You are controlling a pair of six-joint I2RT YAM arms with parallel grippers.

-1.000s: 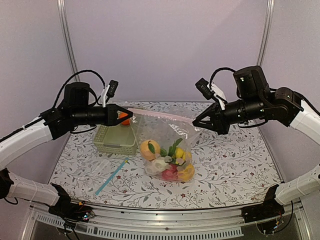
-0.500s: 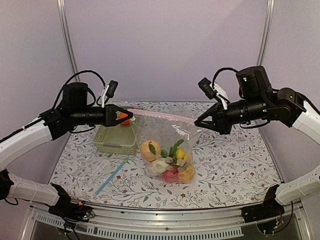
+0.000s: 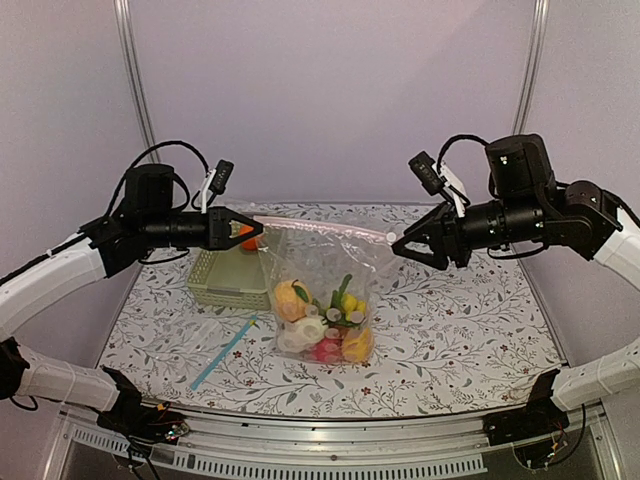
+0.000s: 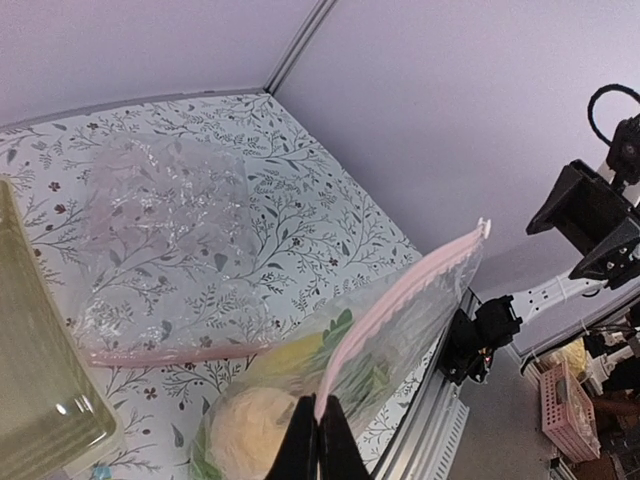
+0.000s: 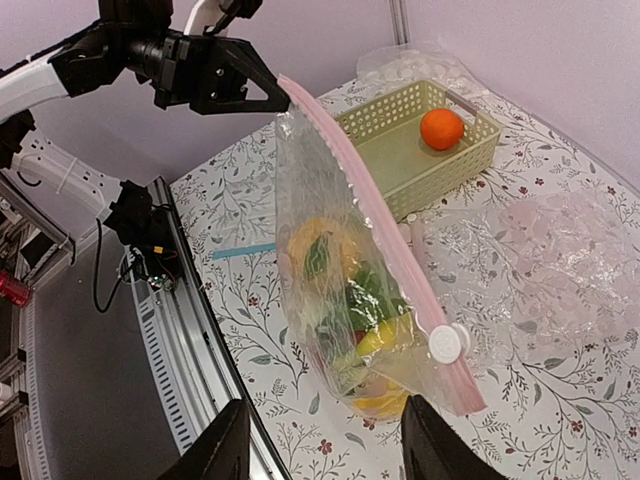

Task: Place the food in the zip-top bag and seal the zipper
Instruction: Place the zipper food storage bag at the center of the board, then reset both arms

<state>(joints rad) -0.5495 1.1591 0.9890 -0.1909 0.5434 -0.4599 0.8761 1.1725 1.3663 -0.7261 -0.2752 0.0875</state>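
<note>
Pink closure strip stretched taut in mid-air: the zipper (image 3: 320,228) of the zip-top bag (image 3: 318,275) runs almost level from one arm to the other, its long axis crosswise to the table, mouth uppermost and body hanging straight down. The left gripper (image 3: 250,228) has its fingers pinched flat on one end of the strip, a hold the left wrist view confirms, with the pink band rising away from the closed fingertips (image 4: 317,442). At the far end the white slider (image 3: 391,236) sits just in front of the right gripper (image 3: 398,243), whose fingers stand wide apart and hold nothing. In the right wrist view the strip's end lies just beyond the tip of the right-hand finger, not between them; whether it touches cannot be told. The food (image 3: 320,325) is heaped in the bottom of the bag, well below both sets of fingers, with peach, greens, lemon and a red piece showing through the plastic.

A second ago the right fingers were nipped on the slider end; they have since sprung open, and the loaded bag has swung a little toward the left arm.

Just beneath the left fingers stands a pale green basket (image 3: 230,282) with one orange (image 5: 441,129) in it.
</note>
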